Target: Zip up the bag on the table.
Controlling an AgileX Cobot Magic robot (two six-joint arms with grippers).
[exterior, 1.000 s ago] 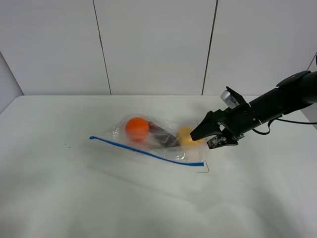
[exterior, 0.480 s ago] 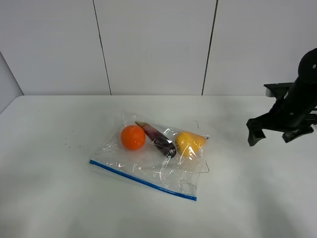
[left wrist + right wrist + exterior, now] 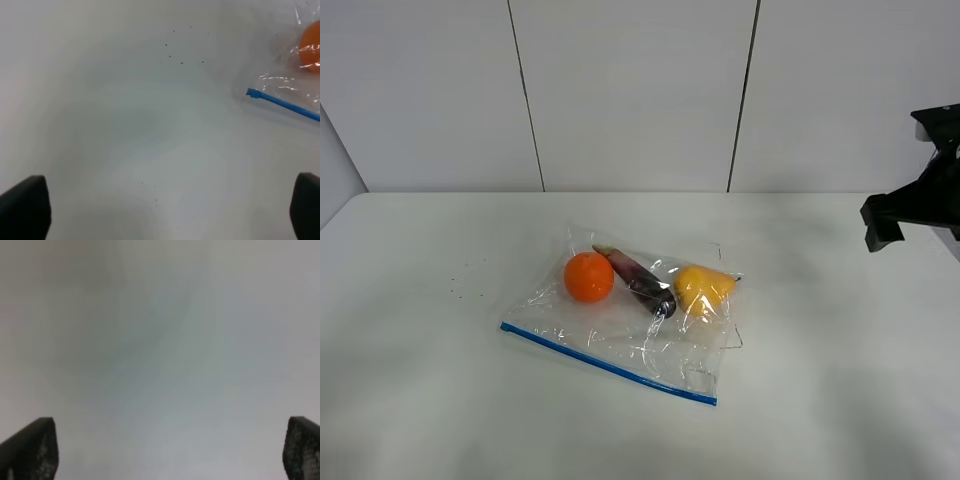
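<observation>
The clear bag [image 3: 655, 345] lies flat on the white table [image 3: 440, 400], a little left of the middle. An orange ball [image 3: 589, 277], a purple piece [image 3: 638, 279] and a yellow piece [image 3: 703, 286] show through it. Its blue zip strip [image 3: 610, 364] runs along the near edge. My right arm [image 3: 920, 195] is raised at the far right, well clear of the bag. My right gripper [image 3: 160, 450] is open over bare table. My left gripper [image 3: 160, 210] is open and empty.
A few dark specks [image 3: 465, 280] mark the table left of the bag, and they also show in the left wrist view [image 3: 180, 55]. A panelled white wall [image 3: 630, 90] stands behind the table's far edge.
A second ago my right gripper was at the bag's right end with the bag bunched up. The bag now lies flat and my right arm has pulled back right and upward.
</observation>
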